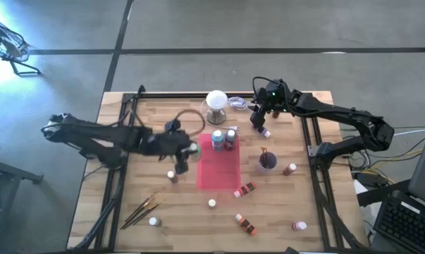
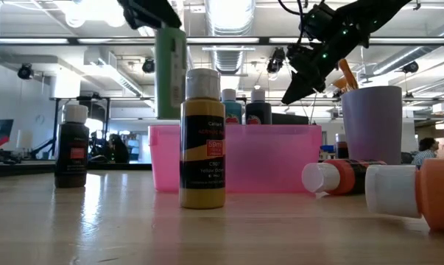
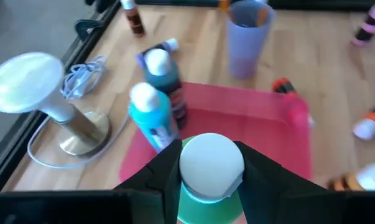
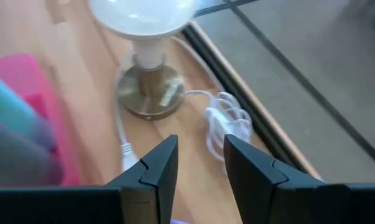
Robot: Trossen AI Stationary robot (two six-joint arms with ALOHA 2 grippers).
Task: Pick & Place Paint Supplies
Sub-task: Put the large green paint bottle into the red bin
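Observation:
My left gripper (image 1: 189,149) (image 3: 211,152) is shut on a green, white-capped paint bottle (image 2: 170,73), in the air off the left edge of the pink tray (image 1: 219,176). A teal bottle (image 1: 218,140) and a dark one (image 1: 230,137) stand upright at the tray's far end. My right gripper (image 1: 260,121) (image 4: 201,155) is open, pointing down beside the white ball-topped stand (image 4: 143,12). A purple bottle (image 1: 266,132) lies on the table just near of it. Other small bottles stand or lie on the near half of the table. Thin brushes (image 1: 142,210) lie at the near left. My left gripper pinches the green bottle between its two fingers at the white cap (image 3: 211,163) and the shoulder below it. The fingers come from above, pointing down. The bottle hangs upright under them, and its green body (image 2: 170,81) is lifted clear of the table.
A purple cup (image 1: 267,161) holding a brush stands right of the tray. The stand's white cord (image 4: 227,124) lies coiled on the wood by the table's far edge. Black frame rails run along the table's left and right sides. An ochre bottle (image 2: 202,140) stands near the low camera.

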